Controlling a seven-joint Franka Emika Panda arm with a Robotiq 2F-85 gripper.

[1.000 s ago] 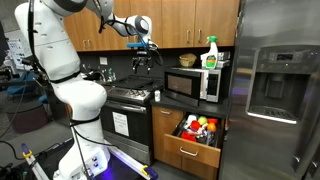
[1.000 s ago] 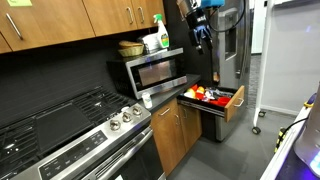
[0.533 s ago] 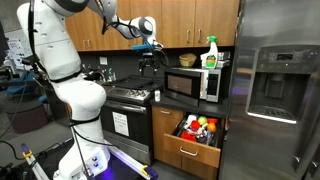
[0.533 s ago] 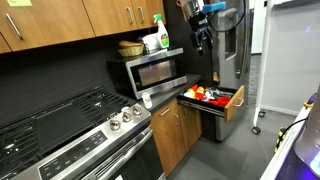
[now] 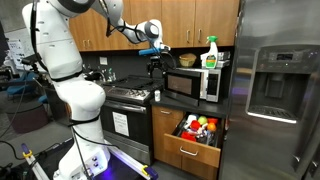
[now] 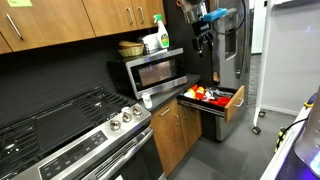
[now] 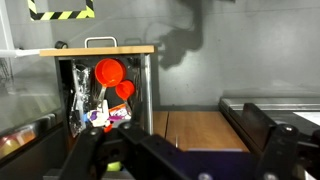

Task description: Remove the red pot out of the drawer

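Observation:
The brown wooden drawer stands pulled open under the counter in both exterior views. It holds several colourful toy items. The red pot lies among them, seen from above in the wrist view, and shows as a red spot in both exterior views. My gripper hangs high in the air in front of the microwave, well above the drawer and off to its side. In the wrist view its fingers are spread wide with nothing between them.
A microwave sits on the counter with a green spray bottle on top. A black oven and stove stand beside the drawer. A steel fridge stands on the far side. Wooden cabinets hang above.
My gripper has moved sideways from above the stove toward the microwave and the open drawer. Nothing in the drawer has moved.

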